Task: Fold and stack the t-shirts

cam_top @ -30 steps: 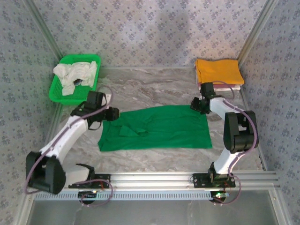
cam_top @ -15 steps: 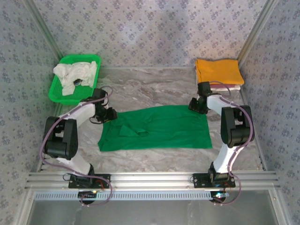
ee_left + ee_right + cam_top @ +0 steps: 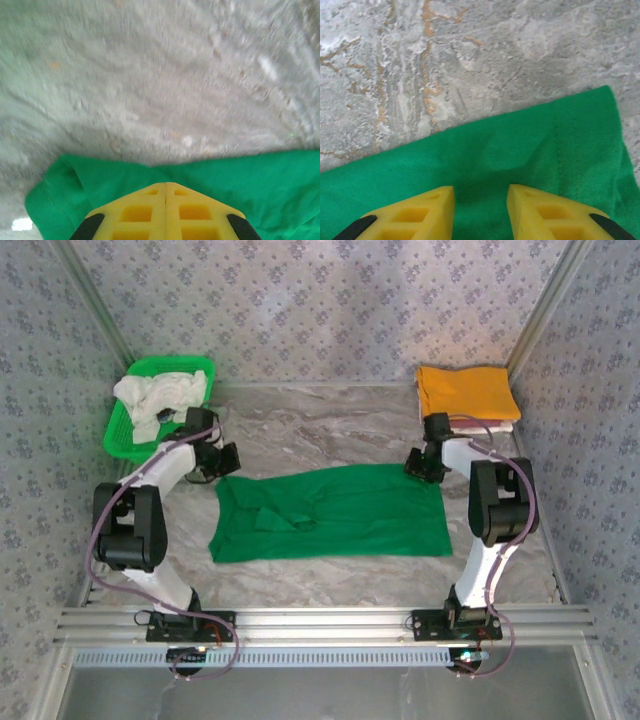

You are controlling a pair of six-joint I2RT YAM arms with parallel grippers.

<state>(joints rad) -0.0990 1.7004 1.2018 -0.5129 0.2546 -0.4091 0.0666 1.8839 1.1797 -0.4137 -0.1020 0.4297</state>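
A bright green t-shirt (image 3: 330, 512) lies spread flat in the middle of the marble table. My left gripper (image 3: 224, 462) (image 3: 165, 185) is at the shirt's far left corner, its yellow fingers pressed together, with the green cloth (image 3: 250, 180) running under them. Over the far right corner, my right gripper (image 3: 418, 466) (image 3: 480, 192) stands open, a fingertip on either side of a strip of cloth (image 3: 530, 145) near the hem. An orange-yellow t-shirt (image 3: 465, 390) lies folded at the back right on paler folded ones (image 3: 492, 424).
A green mesh basket (image 3: 120, 435) at the back left holds crumpled whitish t-shirts (image 3: 160, 395), close behind my left arm. Patterned walls enclose the table on three sides. Bare marble (image 3: 320, 430) lies behind the green shirt and in front of it.
My left gripper has shut and moved back and to the left. My right gripper has narrowed a little and stayed at the far right corner.
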